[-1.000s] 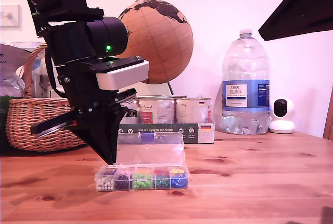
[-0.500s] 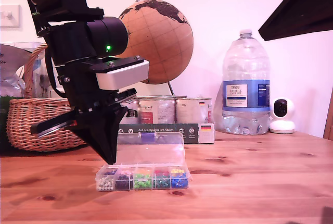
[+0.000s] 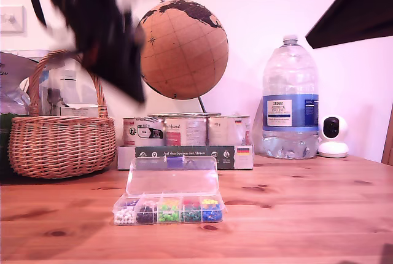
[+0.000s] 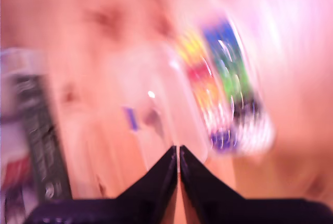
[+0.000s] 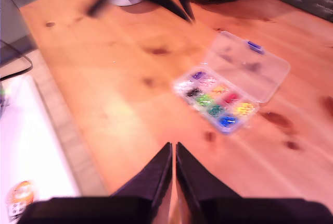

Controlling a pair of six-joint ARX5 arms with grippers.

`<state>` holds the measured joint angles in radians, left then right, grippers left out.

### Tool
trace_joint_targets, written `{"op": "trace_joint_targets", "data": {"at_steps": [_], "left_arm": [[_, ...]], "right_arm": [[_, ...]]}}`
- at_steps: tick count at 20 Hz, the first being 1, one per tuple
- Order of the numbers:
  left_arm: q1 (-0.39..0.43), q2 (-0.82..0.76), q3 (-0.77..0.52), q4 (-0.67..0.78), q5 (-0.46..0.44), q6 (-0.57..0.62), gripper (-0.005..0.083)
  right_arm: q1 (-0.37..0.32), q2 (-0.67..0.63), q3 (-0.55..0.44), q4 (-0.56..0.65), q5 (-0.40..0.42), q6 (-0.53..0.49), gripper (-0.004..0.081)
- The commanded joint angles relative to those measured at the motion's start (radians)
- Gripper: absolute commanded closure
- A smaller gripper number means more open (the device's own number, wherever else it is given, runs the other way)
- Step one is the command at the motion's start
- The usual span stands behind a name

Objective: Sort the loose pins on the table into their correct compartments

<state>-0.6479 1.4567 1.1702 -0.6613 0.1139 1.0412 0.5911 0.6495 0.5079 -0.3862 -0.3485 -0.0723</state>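
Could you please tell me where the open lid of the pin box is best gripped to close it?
Probably the lid at its free edge, by the blue clasp, coming from above. It is thin and hinged along the cells, so that far edge is exposed and gives most leverage.

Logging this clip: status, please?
My first gripper shut, blurred, above the open pin box. My second gripper shut, high over the table. No loose pins visible. Nothing in the way.
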Motion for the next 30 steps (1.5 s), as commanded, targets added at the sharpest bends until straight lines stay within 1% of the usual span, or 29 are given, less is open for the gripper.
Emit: {"op": "trace_joint_targets", "data": {"at_steps": [1,3,4,5,7,10,11,13,15,17,19,21,23,26,28,30], "left_arm": [[-0.008,-0.036,-0.01,-0.005,0.005,-0.169,0.0795],[-0.009,-0.097,-0.01,-0.017,0.011,-0.496,0.0795],[-0.006,-0.121,-0.01,-0.023,0.013,-0.618,0.0795],[0.002,-0.14,-0.011,-0.022,0.013,-0.7,0.0795],[0.031,-0.164,-0.011,-0.007,0.013,-0.738,0.0795],[0.08,-0.18,-0.035,0.034,0.025,-0.781,0.0795],[0.1,-0.19,-0.06,0.066,0.032,-0.791,0.0795],[0.145,-0.234,-0.145,0.158,0.041,-0.82,0.0795],[0.182,-0.301,-0.259,0.263,0.06,-0.863,0.0795],[0.209,-0.389,-0.388,0.373,0.073,-0.911,0.0795],[0.232,-0.491,-0.514,0.459,0.091,-0.956,0.0795],[0.238,-0.607,-0.623,0.519,0.09,-0.998,0.0795],[0.238,-0.724,-0.697,0.551,0.087,-1.064,0.0795],[0.237,-0.851,-0.731,0.545,0.088,-1.11,0.0795],[0.235,-0.889,-0.731,0.534,0.088,-1.113,0.0795],[0.235,-0.897,-0.731,0.497,0.087,-1.113,0.0795]], "right_arm": [[0.004,0.002,-0.006,0.033,0.08,0.035,0.0783],[0.003,0.002,-0.006,0.085,0.201,0.074,0.0783],[-0.005,0.002,-0.006,0.113,0.248,0.098,0.0783],[-0.019,0.002,-0.006,0.152,0.285,0.122,0.0783],[-0.06,0.003,-0.006,0.209,0.331,0.153,0.0783],[-0.175,0.006,-0.006,0.264,0.341,0.154,0.0783],[-0.221,0.006,-0.006,0.272,0.333,0.154,0.0783],[-0.304,0.006,-0.006,0.275,0.283,0.15,0.0783],[-0.367,0.004,-0.006,0.277,0.201,0.122,0.0783],[-0.397,-0.002,-0.007,0.276,0.135,0.114,0.0783],[-0.402,-0.015,-0.007,0.273,0.121,0.074,0.0783],[-0.402,-0.041,-0.007,0.272,0.122,0.069,0.0783],[-0.402,-0.071,-0.007,0.263,0.117,0.069,0.0783],[-0.391,-0.112,-0.007,0.2,0.04,0.056,0.0783],[-0.375,-0.119,-0.007,0.154,0.024,0.058,0.0783],[-0.369,-0.118,-0.007,0.113,0.024,0.071,0.0783]]}}
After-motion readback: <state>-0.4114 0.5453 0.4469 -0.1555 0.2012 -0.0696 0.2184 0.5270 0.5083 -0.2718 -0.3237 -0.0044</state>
